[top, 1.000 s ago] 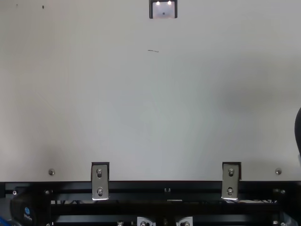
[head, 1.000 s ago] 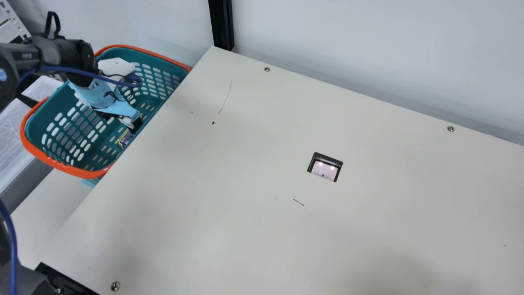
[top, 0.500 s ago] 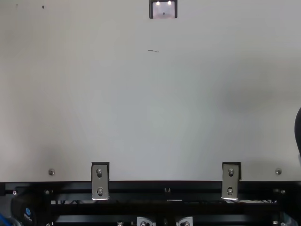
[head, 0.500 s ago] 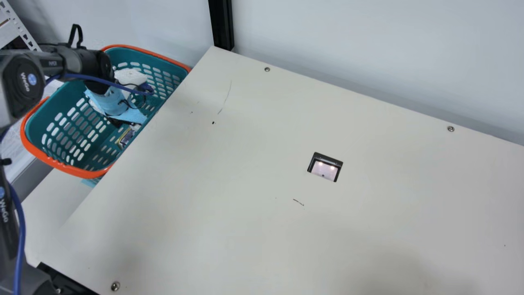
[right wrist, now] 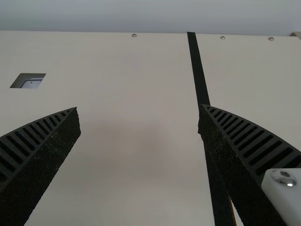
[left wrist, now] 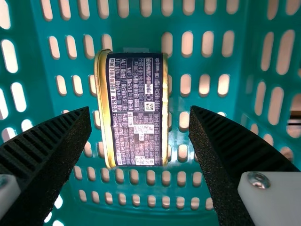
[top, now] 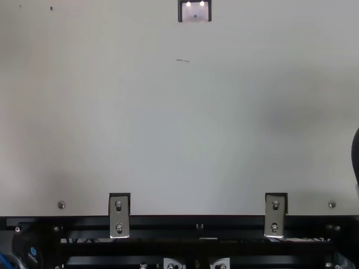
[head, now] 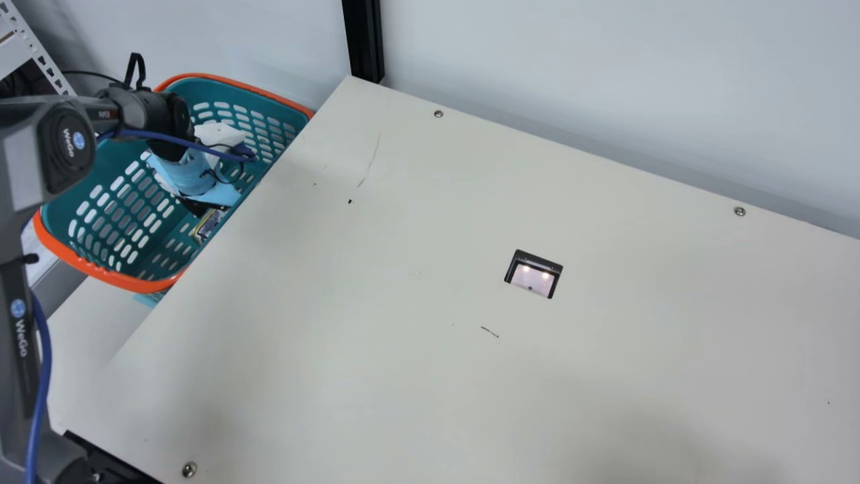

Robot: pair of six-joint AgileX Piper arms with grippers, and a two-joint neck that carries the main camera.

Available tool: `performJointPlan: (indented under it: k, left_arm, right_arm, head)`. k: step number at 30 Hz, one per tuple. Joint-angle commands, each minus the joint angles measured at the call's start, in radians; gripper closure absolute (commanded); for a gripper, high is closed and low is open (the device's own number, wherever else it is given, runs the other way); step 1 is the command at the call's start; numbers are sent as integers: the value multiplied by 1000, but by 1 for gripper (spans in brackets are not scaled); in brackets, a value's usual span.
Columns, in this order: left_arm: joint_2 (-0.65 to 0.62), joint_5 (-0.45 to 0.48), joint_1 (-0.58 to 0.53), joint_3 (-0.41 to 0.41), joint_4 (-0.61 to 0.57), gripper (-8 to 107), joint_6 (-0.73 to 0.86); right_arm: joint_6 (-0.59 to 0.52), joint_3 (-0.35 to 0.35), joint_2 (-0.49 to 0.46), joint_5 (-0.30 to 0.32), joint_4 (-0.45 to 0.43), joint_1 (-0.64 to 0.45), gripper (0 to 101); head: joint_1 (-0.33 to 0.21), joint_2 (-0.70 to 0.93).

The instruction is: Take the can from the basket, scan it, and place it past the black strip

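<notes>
Basket (head: 134, 285), one: one can (left wrist: 136, 108) and one spread pincer (head: 213, 196) inside

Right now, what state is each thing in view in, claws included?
Left claw: open
Right claw: open
Can: on its side in the basket, ungripped
Basket: upright, holding the can
Scanner window: two bright spots, uncovered
Black strip: flat on the table
</notes>
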Motion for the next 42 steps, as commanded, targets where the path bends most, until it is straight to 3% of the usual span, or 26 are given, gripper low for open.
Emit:
performJointPlan:
  k: [1, 10, 11, 12, 21, 42]
  left_arm:
    - [18, 7, 2, -26, -3, 9, 2]
    - [97, 39, 2, -126, -10, 9, -13]
    - [105, 40, 3, -133, -10, 54, -16]
    - [114, 42, 4, -142, -14, 89, -17]
    - [97, 10, 15, -114, -65, 89, 9]
    - [-343, -226, 35, 260, -208, 89, 133]
  right_arm:
    - [0, 0, 0, 0, 0, 0, 0]
    - [0, 0, 0, 0, 0, 0, 0]
    - [0, 0, 0, 0, 0, 0, 0]
    - [0, 0, 0, 0, 0, 0, 0]
    - [0, 0, 0, 0, 0, 0, 0]
    - [0, 0, 0, 0, 0, 0, 0]
  head:
    - [-31, 6]
    - [-31, 6]
    - [-31, 6]
    - [-31, 6]
    - [-31, 6]
    - [-31, 6]
